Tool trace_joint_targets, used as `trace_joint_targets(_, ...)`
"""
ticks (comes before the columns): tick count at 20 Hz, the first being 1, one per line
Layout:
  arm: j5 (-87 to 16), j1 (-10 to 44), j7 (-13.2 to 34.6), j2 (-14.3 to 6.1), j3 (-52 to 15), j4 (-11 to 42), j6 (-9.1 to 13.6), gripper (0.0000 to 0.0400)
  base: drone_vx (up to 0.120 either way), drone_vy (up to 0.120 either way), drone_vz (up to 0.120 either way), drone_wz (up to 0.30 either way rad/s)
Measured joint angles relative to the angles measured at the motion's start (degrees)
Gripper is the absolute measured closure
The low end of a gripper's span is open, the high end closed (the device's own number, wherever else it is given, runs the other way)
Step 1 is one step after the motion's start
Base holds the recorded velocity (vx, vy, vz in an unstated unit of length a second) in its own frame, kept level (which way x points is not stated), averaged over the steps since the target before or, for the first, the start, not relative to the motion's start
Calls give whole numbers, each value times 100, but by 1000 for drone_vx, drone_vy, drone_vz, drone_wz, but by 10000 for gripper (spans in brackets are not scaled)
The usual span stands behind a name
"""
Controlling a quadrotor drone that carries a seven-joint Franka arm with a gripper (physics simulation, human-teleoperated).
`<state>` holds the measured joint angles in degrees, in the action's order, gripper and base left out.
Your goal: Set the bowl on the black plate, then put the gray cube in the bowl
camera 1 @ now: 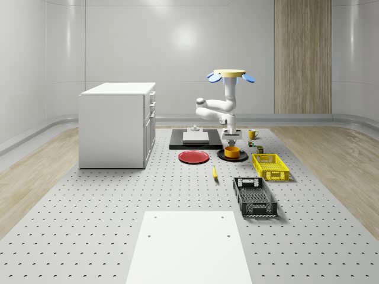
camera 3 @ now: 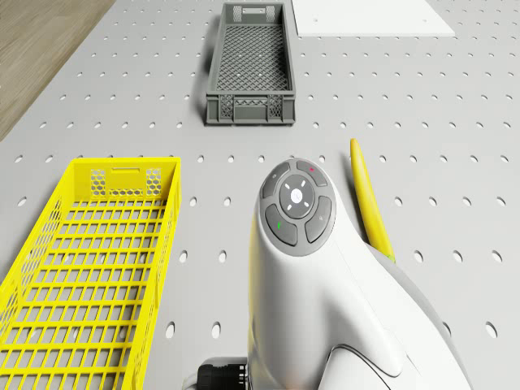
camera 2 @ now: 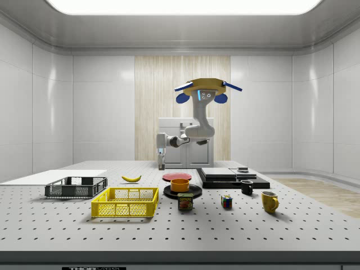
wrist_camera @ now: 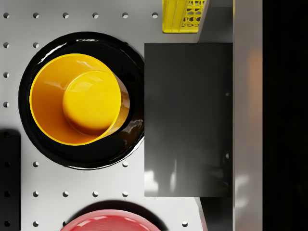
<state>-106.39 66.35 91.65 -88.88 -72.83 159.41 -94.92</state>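
1. The gripper (camera 1: 231, 141) is hanging above and to one side of the bowl (camera 1: 231, 152); whether its fingers are apart, I cannot tell.
2. The bowl is sitting on the black plate (camera 1: 220, 156), with the red plate (camera 1: 193, 157) at its 9 o'clock in the whole-scene view.
3. The drone (camera 1: 230, 74) is hovering over the arm.

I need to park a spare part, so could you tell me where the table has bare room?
Bare: between the cabinet and the white sheet. Crowded: around the black plate, red plate, yellow basket and gray crate.
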Motion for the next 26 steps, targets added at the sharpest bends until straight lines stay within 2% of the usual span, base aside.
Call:
trace_joint_targets(4, 2, 1, 1, -4, 0, 0, -4, 150, -120, 0, -20, 0)
trace_joint_targets(12, 5, 4, 3, -11, -1, -1, -11, 150, -120, 0, -110, 0)
trace_joint_targets(20, 7, 6, 4, -18, -1, -1, -17, 150, -120, 20, 0, 0)
trace_joint_targets(24, 9, 7, 5, -21, -2, -1, -19, 150, -120, 70, 0, 0)
trace_joint_targets(26, 9, 7, 5, -22, -2, -1, -20, 150, -20, 0, 0, 0)
